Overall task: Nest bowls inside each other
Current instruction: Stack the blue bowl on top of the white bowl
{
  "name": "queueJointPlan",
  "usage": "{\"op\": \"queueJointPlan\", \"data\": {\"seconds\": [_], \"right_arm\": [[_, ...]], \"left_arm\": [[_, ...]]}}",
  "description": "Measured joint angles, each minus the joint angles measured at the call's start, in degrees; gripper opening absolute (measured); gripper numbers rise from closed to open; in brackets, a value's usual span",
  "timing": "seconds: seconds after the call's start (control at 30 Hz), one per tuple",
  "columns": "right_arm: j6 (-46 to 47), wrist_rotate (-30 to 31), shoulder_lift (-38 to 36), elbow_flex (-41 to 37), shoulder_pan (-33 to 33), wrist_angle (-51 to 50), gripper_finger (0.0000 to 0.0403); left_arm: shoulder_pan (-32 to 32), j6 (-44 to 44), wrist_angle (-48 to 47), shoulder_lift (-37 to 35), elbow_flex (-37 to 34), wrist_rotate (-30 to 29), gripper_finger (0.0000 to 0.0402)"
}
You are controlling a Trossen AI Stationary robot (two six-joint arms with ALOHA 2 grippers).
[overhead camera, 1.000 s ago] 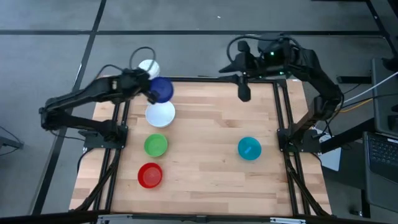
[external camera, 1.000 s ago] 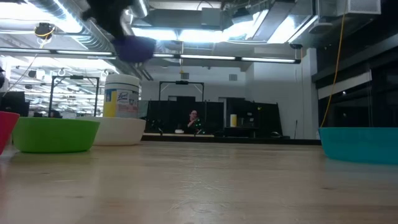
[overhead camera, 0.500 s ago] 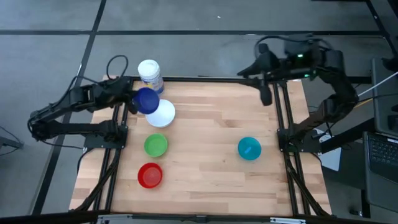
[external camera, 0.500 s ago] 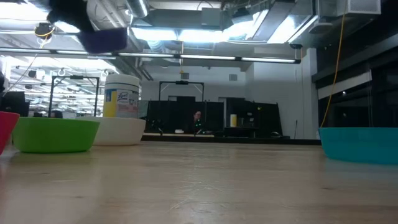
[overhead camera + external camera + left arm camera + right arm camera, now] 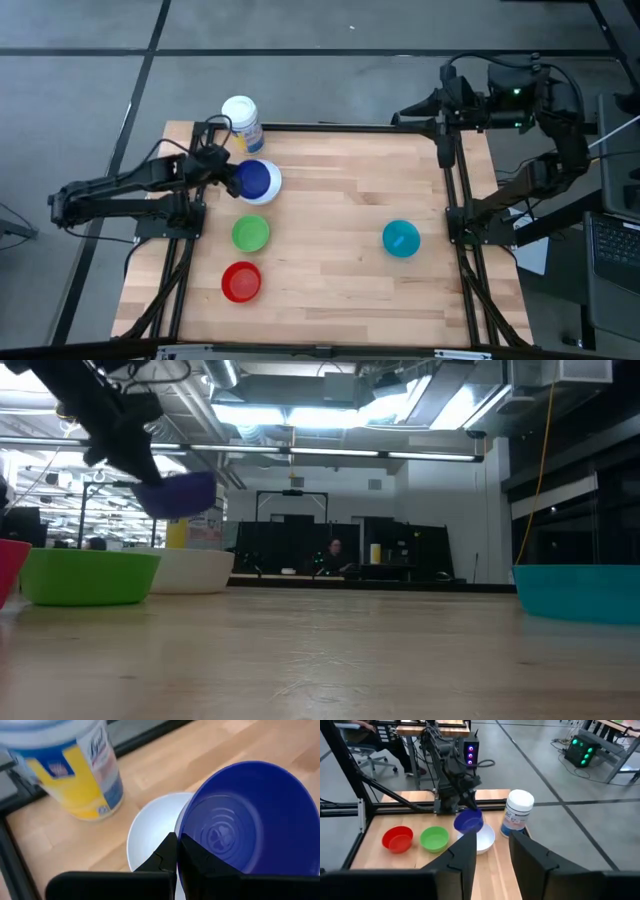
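My left gripper (image 5: 232,178) is shut on the dark blue bowl (image 5: 256,180), which hangs tilted just above the white bowl (image 5: 268,186) at the table's far left. In the low view the blue bowl (image 5: 180,494) is clear of the white bowl (image 5: 192,570). On the table's left side the green bowl (image 5: 250,234) and the red bowl (image 5: 241,282) rest on their bases. The teal bowl (image 5: 401,239) sits on the right. My right gripper (image 5: 443,152) hangs open and holds nothing, high over the far right corner. My left gripper pinches the blue bowl's rim (image 5: 181,831) on the side nearest the arm. One finger (image 5: 196,861) is inside the bowl and the other (image 5: 166,856) outside. The fingers slant down from the table's left. The bowl is lifted clear, mouth up and tilted, over the white bowl.
A white canister with a blue and yellow label (image 5: 241,120) stands at the far left edge, close behind the white bowl. Black frame rails (image 5: 455,200) run along the table's left and right sides. The wooden middle of the table (image 5: 330,230) is bare.
My left gripper has come down and toward the table's near edge with the blue bowl, from beside the canister top to just over the white bowl. My right gripper has swung toward the table's right edge, staying high.
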Motion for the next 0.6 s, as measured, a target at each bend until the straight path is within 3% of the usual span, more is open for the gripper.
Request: {"op": "queueJointPlan", "data": {"seconds": [0.23, 0.6], "right_arm": [[0.3, 0.5, -0.9, 0.0, 1.2, -0.4, 0.0124], [0.3, 0.0, -1.5, 0.0, 1.9, -0.4, 0.0120]], "left_arm": [[0.4, -0.9, 0.2, 0.0, -2.9, 0.0, 0.0002], [7.2, 0.1, 6.7, 2.9, -5.0, 3.8, 0.0002]]}}
